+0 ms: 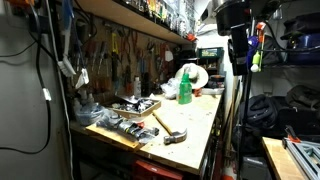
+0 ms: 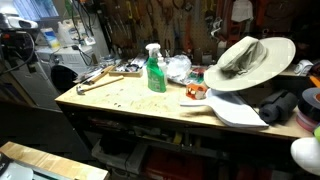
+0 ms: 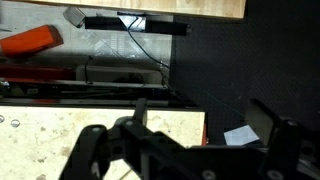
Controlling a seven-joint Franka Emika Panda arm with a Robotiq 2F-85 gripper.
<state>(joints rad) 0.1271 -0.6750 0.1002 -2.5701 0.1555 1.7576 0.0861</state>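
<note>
1. Hovering over the bench (image 3: 60,130), the hand (image 3: 180,145) is showing at the bottom of the wrist view. Its dark fingers (image 3: 90,150) are spreading wide apart and gripping nothing.
2. The bench's pale, speckled top is lying under the left half of the hand. Its right edge is ending beneath the hand, with dark floor filling the right of that view.
3. A white paper scrap (image 3: 240,135) is lying on that dark floor, near the right finger.
4. Farther off in the wrist view, an orange tool (image 3: 30,40) is lying at the far left. A black bar (image 3: 135,22) with a thin cable is sitting to its right, and a pale plank (image 3: 200,8) is running along the far edge.
5. In both exterior views, a green spray bottle (image 2: 155,68) (image 1: 185,88) is standing upright near the middle of the bench (image 2: 120,100).
6. A hammer (image 2: 90,82) (image 1: 170,130) is lying flat at the bench's left end in an exterior view, well apart from the bottle.
7. A wide-brimmed hat (image 2: 250,58) is sitting tilted on the right part of the bench, over a white dustpan (image 2: 235,110).
8. Tools (image 2: 170,25) are hanging on the wall at the far side of the bench.
</note>
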